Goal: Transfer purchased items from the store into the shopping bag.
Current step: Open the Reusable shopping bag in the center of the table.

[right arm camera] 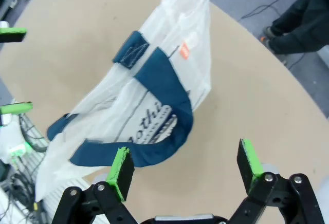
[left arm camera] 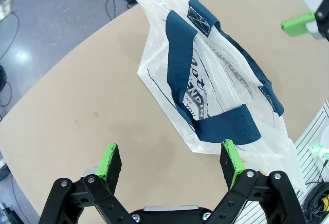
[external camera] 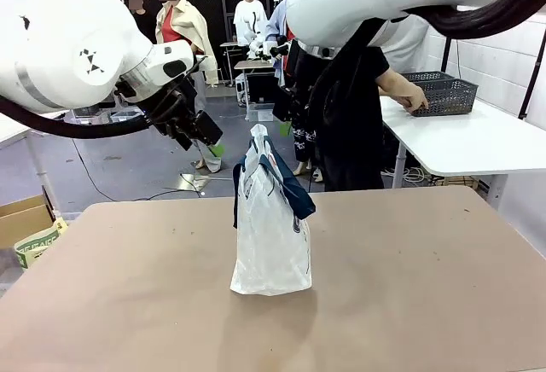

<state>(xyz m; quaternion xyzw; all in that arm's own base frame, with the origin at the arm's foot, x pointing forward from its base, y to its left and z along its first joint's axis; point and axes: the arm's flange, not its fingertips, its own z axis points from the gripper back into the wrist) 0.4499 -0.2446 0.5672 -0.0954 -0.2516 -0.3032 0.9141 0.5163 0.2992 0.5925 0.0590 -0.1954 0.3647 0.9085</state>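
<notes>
The shopping bag (external camera: 270, 235) stands upright in the middle of the brown table (external camera: 409, 287), translucent white with navy handles drooping over its top. My left gripper (external camera: 212, 140) hovers open just left of the bag's top. From above, its open fingers have mostly bare table between them, and the gripper (left arm camera: 170, 165) holds nothing. My right gripper (right arm camera: 186, 165) is also open and empty above the bag (right arm camera: 154, 75); its green pad (external camera: 283, 129) shows just right of the bag's top. The dark grey mesh basket (external camera: 441, 93) sits on the far white table under a person's hand (external camera: 415, 99). The items are hidden.
A person in dark clothes (external camera: 350, 124) stands beyond the table's far edge, reaching right to the basket. The white side table (external camera: 478, 142) lies at the back right. A cardboard box (external camera: 21, 217) sits on the floor at the left.
</notes>
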